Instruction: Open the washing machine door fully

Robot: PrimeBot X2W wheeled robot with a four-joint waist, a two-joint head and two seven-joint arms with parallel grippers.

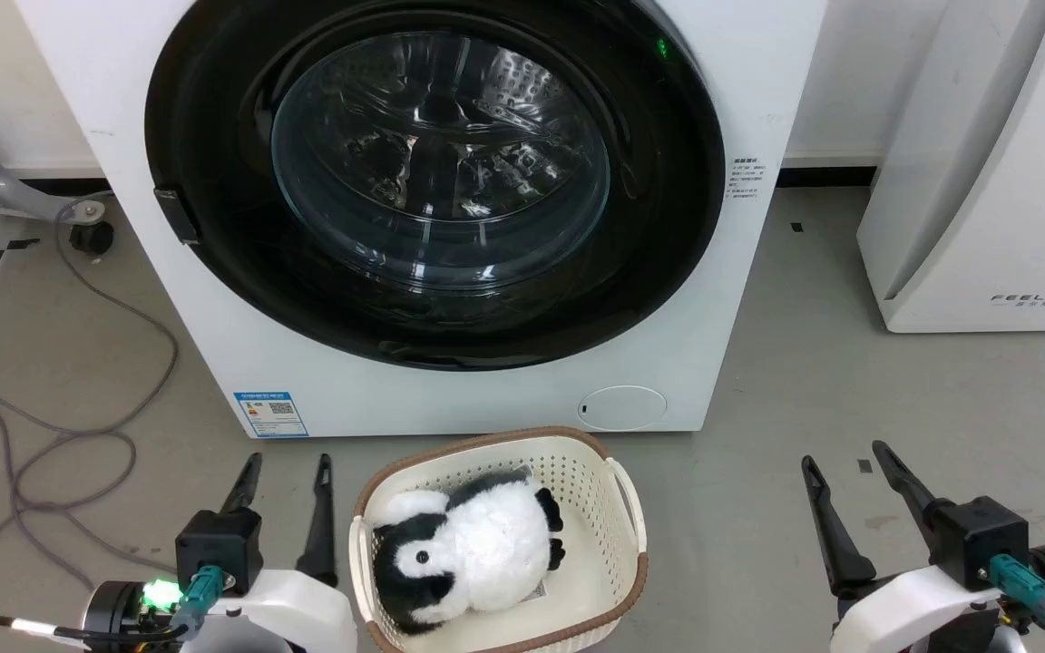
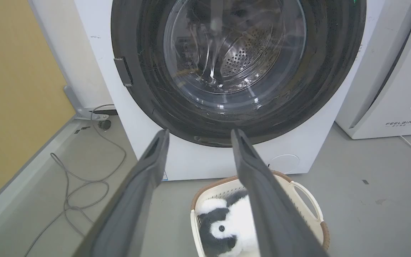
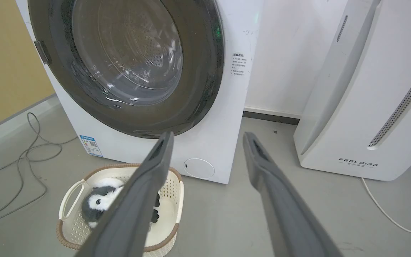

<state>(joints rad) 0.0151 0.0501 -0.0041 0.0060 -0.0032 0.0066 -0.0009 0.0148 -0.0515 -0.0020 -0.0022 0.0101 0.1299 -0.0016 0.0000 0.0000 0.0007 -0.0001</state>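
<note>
A grey cable (image 1: 60, 444) loops over the floor (image 1: 804, 363) at the far left. Next comes the left gripper (image 1: 289, 459), low down and pointing at the washing machine (image 1: 450, 399); its jaws stand apart with nothing between them, and it is well short of the machine's front. The washing machine door (image 1: 436, 172) lies closed, flush against the white front. It is a glossy black disc with a clear glass bowl through which the steel drum shows, and its small handle tab (image 1: 176, 215) sits on its left edge, well apart from both grippers. Just in front of the machine, between the two arms, a cream basket (image 1: 577, 467) stands on the floor and holds a black-and-white plush toy (image 1: 477, 544) (lying on its back, by the look of it). A round white flap (image 1: 622, 407) sits low on the machine, beyond the basket. Further right, the right gripper (image 1: 844, 455) rests with its jaws spread and empty, over bare floor. A white appliance (image 1: 985, 181) stands at the far right.
</note>
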